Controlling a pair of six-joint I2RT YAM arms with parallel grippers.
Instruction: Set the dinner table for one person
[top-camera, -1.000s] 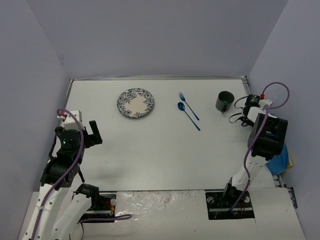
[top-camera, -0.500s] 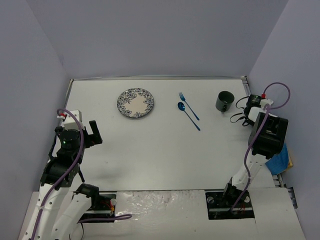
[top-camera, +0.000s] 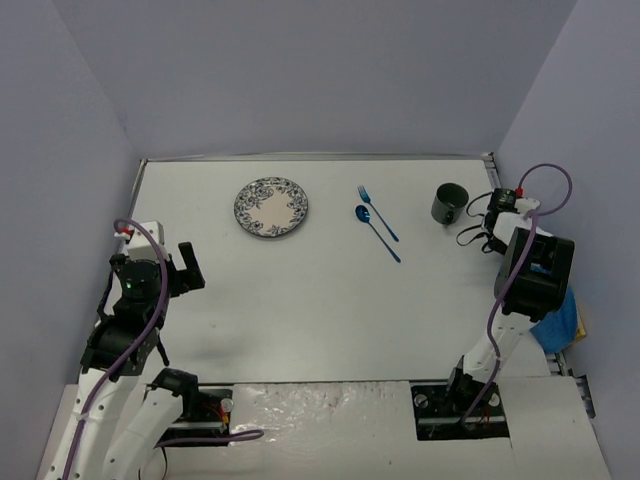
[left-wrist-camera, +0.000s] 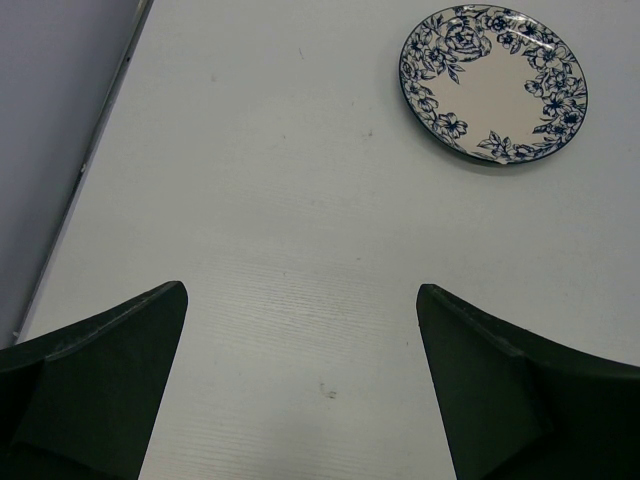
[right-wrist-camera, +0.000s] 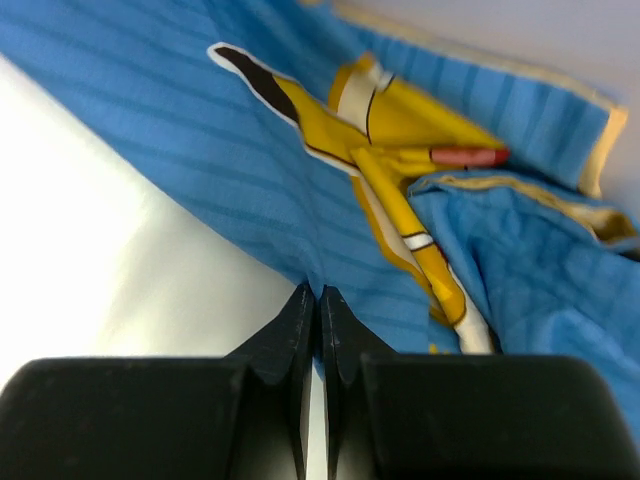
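Observation:
The dinner table (top-camera: 300, 310) is a white top with a thin metal rim. On its far side lie a blue-flowered plate (top-camera: 271, 206), a blue fork (top-camera: 377, 211), a blue spoon (top-camera: 376, 230) and a dark mug (top-camera: 448, 203). At the table's right edge lies a crumpled blue placemat (top-camera: 560, 322) with a yellow cartoon figure. My right gripper (right-wrist-camera: 319, 292) is shut on a fold of this placemat (right-wrist-camera: 250, 170); in the top view the arm hides it. My left gripper (left-wrist-camera: 300, 290) hangs open over bare table at the near left, the plate (left-wrist-camera: 494, 83) to its right and a little farther back.
Purple walls close in the table on three sides. The right arm's cable loop (top-camera: 545, 180) stands near the mug. Both arm bases sit at the near edge.
The right jaws have closed from wide apart onto the placemat's edge. The right arm's upper joint shifted slightly. The left arm has not moved.

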